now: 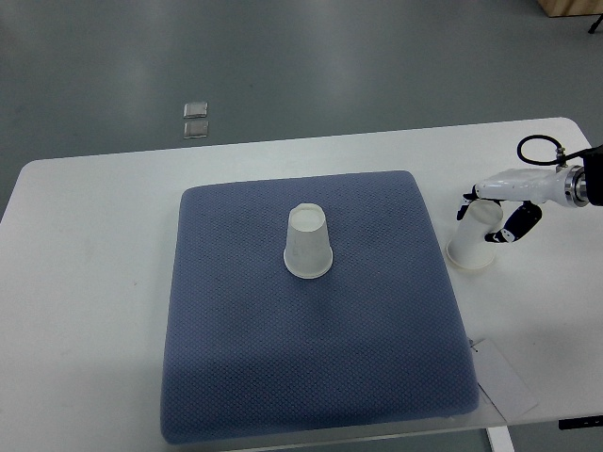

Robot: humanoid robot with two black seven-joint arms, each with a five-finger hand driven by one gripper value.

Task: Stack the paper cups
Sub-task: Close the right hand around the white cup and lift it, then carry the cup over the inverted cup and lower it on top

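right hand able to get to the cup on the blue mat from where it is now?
Probably yes. The right hand is wrapped around another paper cup on the white table, and the mat between it and the cup on the mat is bare.

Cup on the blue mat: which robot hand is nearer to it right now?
Right. The right robot hand is off the mat, to the right of that cup, closed around a second cup on the table. The left arm is out of view.
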